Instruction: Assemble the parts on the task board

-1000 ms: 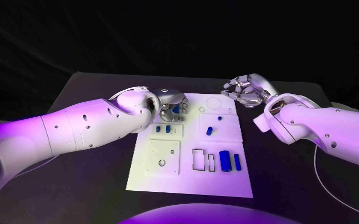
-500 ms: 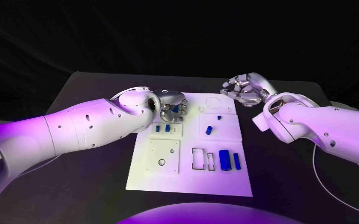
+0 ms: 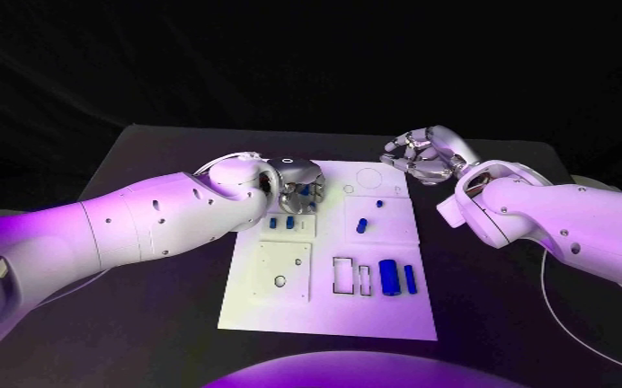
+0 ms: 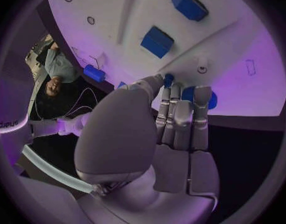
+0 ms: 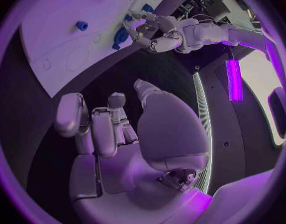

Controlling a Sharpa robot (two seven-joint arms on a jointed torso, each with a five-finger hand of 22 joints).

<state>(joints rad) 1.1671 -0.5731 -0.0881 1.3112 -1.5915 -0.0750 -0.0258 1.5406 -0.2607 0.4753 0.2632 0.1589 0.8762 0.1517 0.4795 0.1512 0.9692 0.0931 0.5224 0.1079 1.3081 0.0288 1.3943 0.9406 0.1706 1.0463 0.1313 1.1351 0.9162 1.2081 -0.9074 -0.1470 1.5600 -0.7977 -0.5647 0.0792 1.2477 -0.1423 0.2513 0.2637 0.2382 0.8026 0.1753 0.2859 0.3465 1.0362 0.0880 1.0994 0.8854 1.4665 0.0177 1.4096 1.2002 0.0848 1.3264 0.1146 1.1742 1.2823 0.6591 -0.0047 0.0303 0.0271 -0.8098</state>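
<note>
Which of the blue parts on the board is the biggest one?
The large blue cylinder near the board's front right, lying beside a thinner blue cylinder. It is plainly thicker and longer than the small blue pieces farther up the task board.

You won't find any readable text, label, brand, number or sign on the task board (image 3: pixel 331 289), the blue parts (image 3: pixel 389 277) or the desk; dark lettering sits at the rim of the left wrist view, upside down, reading "sharp…"
</note>
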